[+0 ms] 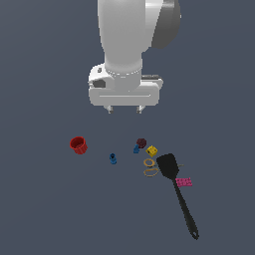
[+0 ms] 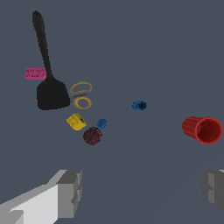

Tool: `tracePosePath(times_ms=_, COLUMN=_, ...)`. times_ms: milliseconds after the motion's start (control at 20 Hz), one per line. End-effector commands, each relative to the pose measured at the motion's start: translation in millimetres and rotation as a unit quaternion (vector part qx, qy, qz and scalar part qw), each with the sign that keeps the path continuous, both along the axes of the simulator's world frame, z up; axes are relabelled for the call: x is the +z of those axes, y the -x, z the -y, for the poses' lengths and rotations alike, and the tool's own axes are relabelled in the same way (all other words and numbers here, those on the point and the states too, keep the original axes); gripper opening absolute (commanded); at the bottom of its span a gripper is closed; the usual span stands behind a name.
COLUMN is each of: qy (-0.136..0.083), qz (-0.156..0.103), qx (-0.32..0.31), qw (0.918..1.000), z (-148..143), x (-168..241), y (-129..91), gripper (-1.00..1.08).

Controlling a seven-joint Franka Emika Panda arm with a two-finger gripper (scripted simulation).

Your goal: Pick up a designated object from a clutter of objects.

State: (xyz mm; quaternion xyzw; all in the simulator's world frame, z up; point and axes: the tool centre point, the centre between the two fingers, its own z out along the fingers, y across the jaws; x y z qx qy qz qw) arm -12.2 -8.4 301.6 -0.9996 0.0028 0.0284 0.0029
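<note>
The designated object, a tiny dark maroon roundish lump (image 1: 141, 142) (image 2: 92, 135), lies on the dark floor among the clutter, touching or nearly touching a small blue piece (image 1: 136, 149) (image 2: 101, 123) and close to the yellow block (image 1: 152, 150) (image 2: 76, 121). My gripper (image 1: 124, 109) (image 2: 140, 192) hangs open well above the floor, a little toward the exterior view's left of the lump, nothing between its fingers. In the wrist view two grey fingertips (image 2: 70, 192) stand far apart.
A red cup (image 1: 78, 145) (image 2: 203, 129) stands upright at the exterior view's left. A second blue piece (image 1: 113, 159) (image 2: 139, 105), tan rings (image 1: 149, 167) (image 2: 81, 94), a pink brick (image 1: 184, 182) (image 2: 35, 73) and a long black spatula (image 1: 177, 187) (image 2: 46, 70) lie around.
</note>
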Motion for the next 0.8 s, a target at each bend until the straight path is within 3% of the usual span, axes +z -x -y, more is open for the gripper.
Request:
tracePosePath(times_ms=0, qy=0.000, qz=0.000, qx=0.000, qw=1.0000, z=0.0, x=0.0, y=0.0, gripper=1.00)
tracePosePath(times_ms=750, qy=0.011, qz=-0.001, qx=0.015, qw=0.9998, z=-6.7, x=-1.8, y=0.4, gripper=1.00)
